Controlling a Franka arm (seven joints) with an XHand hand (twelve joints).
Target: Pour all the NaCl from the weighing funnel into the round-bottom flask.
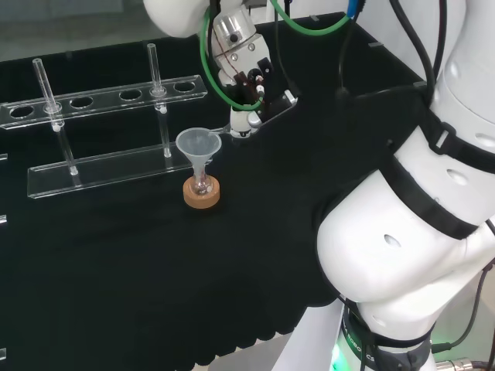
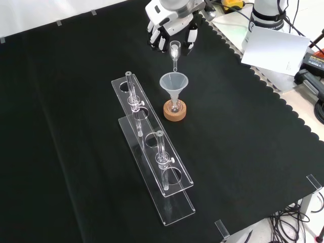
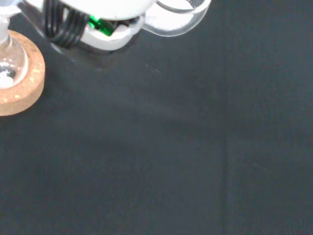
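Above funnel [image 2: 173,82], hand [image 2: 169,28] gripping weighing funnel [image 2: 175,53]

We can't tell if any NaCl is left in the weighing funnel [image 2: 174,52], too small. Wrist view: flask [image 3: 7,63] and cork stand [image 3: 24,90] cut by frame edge; hand [image 3: 98,19] blurred, partly out of frame.

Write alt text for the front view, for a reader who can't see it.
The hand holds a clear weighing funnel tipped down toward a plastic funnel set in a small round-bottom flask on a cork ring. To their left on the black cloth stands a clear rack with two tubes.
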